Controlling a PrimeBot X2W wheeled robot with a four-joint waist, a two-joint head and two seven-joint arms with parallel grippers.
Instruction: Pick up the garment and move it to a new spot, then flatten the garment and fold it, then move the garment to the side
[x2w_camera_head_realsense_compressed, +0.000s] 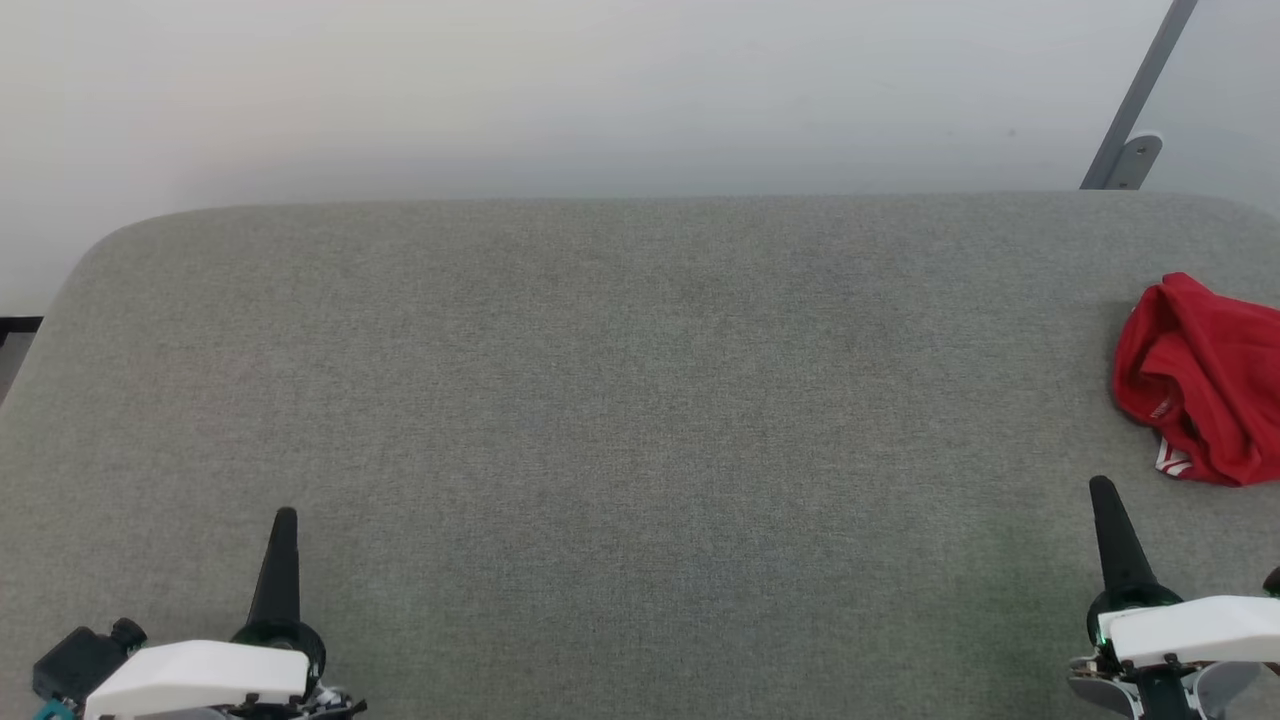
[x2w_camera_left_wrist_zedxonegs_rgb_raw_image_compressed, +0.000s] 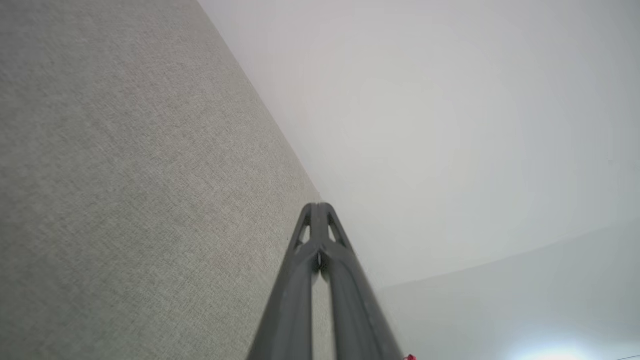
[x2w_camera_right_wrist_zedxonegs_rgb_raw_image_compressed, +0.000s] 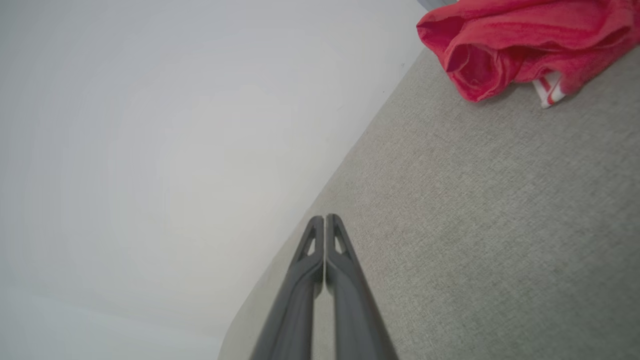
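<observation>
The garment (x2w_camera_head_realsense_compressed: 1205, 385) lies crumpled in a heap at the far right of the grey cloth-covered counter (x2w_camera_head_realsense_compressed: 600, 400), partly cut by the edge of the head view. It looks soft, light and limp, so it will probably sag and trail when it is lifted, and a pinch may catch several layers at once. It is not fragile. A good place to take hold seems to be the raised fold at the near left of the heap, or the white striped corner (x2w_camera_head_realsense_compressed: 1170, 462) that sticks out toward the robot.

The right gripper (x2w_camera_head_realsense_compressed: 1105, 495) is held above the counter, near the garment but apart from it, with its two fingers pressed together and nothing between them. The left gripper (x2w_camera_head_realsense_compressed: 283, 530) is well apart on the other side, also closed and empty.

The right wrist view gives the garment (x2w_camera_right_wrist_zedxonegs_rgb_raw_image_compressed: 520, 45) closer: an open rolled fold like a tube mouth, and the striped corner (x2w_camera_right_wrist_zedxonegs_rgb_raw_image_compressed: 550, 90) lying flat on the counter. The head view gives the wide free area of counter for spreading. In the left wrist view the closed fingers (x2w_camera_left_wrist_zedxonegs_rgb_raw_image_compressed: 318, 215) point along the counter toward the pale wall (x2w_camera_left_wrist_zedxonegs_rgb_raw_image_compressed: 450, 125).
</observation>
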